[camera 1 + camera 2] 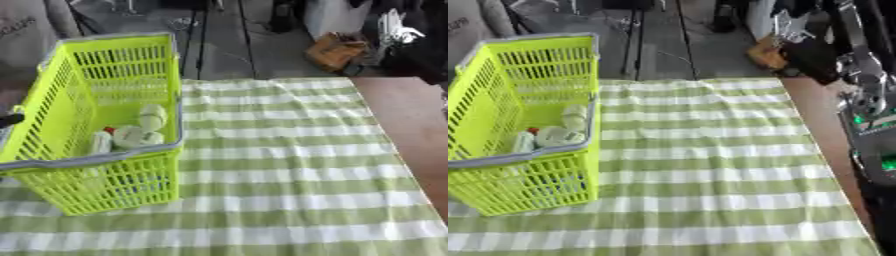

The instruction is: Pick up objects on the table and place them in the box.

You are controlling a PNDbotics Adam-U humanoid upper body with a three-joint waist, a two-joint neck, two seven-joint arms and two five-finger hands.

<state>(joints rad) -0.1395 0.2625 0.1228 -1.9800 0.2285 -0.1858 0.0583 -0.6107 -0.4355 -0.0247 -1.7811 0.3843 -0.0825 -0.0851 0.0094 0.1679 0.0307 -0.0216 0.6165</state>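
A green and white checked cloth (289, 165) is spread over the table. At its left side a lime-green basket (52, 95) with a grey rim is stood upright. Several pale objects (140, 131), 1 with a red spot, are seen lying in the basket's bottom. The right arm (868, 100) is seen at the right edge; the hand's state cannot be told.
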